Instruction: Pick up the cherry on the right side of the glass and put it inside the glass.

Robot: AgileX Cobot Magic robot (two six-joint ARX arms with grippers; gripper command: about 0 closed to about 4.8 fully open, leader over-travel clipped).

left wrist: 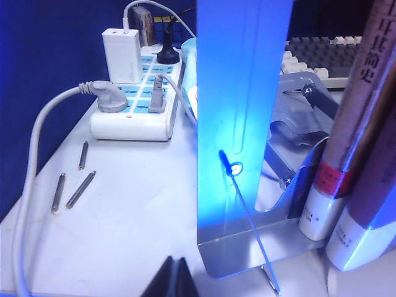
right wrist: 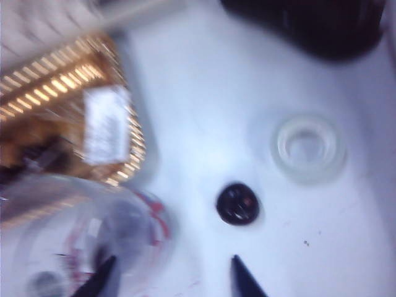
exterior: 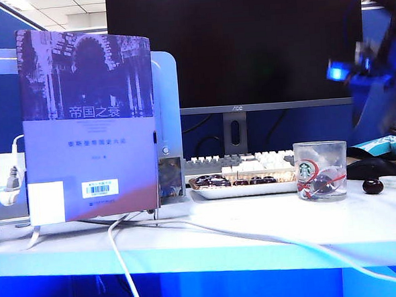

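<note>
From where I sit, the job has barely begun. The cherry [exterior: 372, 186] lies on the white surface [exterior: 256, 226], just right of the glass [exterior: 320, 170] and not touching it; nothing grips it. In the right wrist view the cherry [right wrist: 237, 203] sits a little beyond the right claw [right wrist: 170, 275], whose two dark fingertips stand well apart with nothing between them, one tip overlapping the rim of the glass [right wrist: 74, 235]. That view is blurred, so I judge the arm is in motion. In the exterior view the right arm shows only as a dark smear with a blue light at the upper right, above the cherry.

The glass already holds something dark at its bottom; I cannot tell what. A small clear ring [right wrist: 307, 148] lies on the far side of the cherry, close by.

The left claw [left wrist: 173, 278] is far off at the left, beside the book stand [left wrist: 244, 124] and near a power strip [left wrist: 133, 105]; only its dark tips show, pressed together, holding nothing.

Still to do, as I see it: lower over the cherry, close on it, lift, carry it left over the rim, and let go.
</note>
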